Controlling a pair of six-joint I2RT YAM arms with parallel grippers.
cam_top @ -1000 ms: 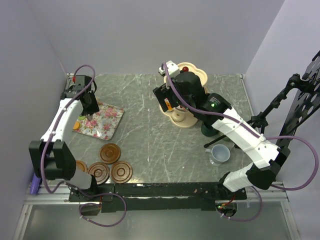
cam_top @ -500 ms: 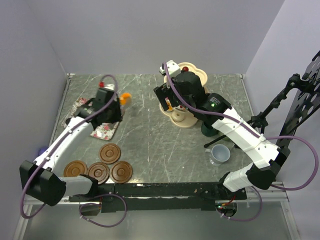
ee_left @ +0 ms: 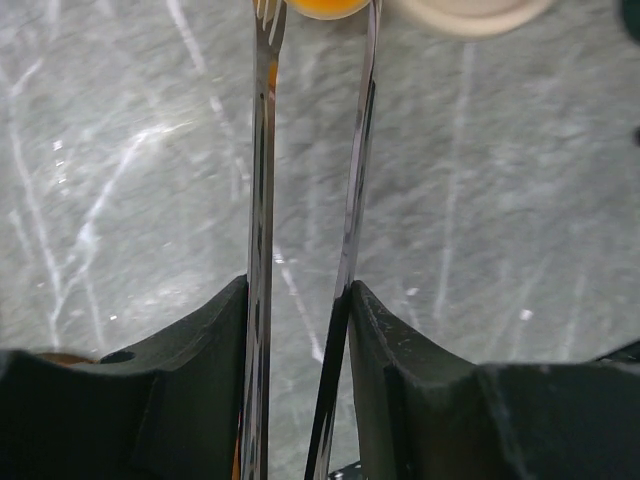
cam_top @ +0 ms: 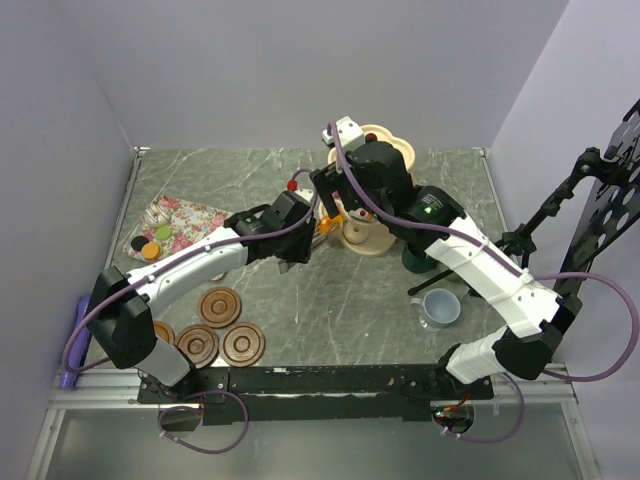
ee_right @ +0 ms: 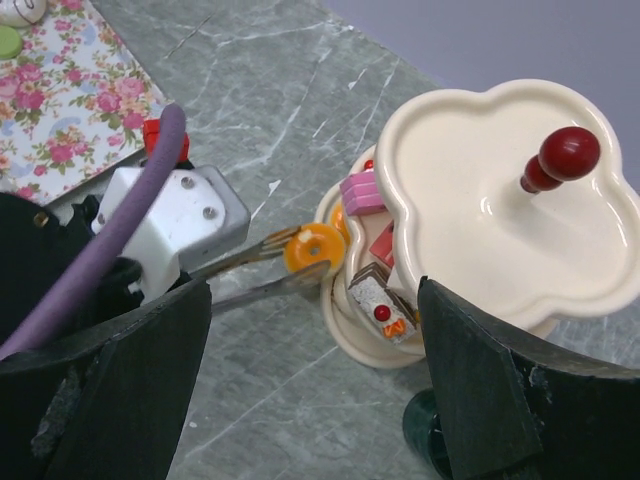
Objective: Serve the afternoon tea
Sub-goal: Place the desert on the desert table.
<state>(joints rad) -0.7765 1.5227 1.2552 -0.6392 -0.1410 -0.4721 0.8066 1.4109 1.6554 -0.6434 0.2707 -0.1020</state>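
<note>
My left gripper (ee_left: 298,300) is shut on thin metal tongs (ee_left: 262,200), both fingers pressing the blades from outside. The tong tips pinch an orange ring cake (ee_right: 313,249) right at the rim of the lower tier of the cream stand (ee_right: 490,190) with the red knob (ee_right: 565,155). That tier holds a pink cake (ee_right: 362,190) and a chocolate slice with a cherry (ee_right: 380,300). My right gripper (ee_right: 315,290) hangs open above the stand, holding nothing. From above, the left gripper (cam_top: 303,228) reaches across to the stand (cam_top: 395,152).
A floral tray (cam_top: 190,222) at the left holds a few more small cakes (cam_top: 150,245). Brown saucers (cam_top: 220,305) lie near the front left. A grey-blue mug (cam_top: 440,307) stands front right and a dark green mug (cam_top: 415,262) beside the stand's base.
The left arm has swung from the floral tray across to the right, carrying the orange cake in the tongs up to the stand. The right arm has stayed over the stand.
</note>
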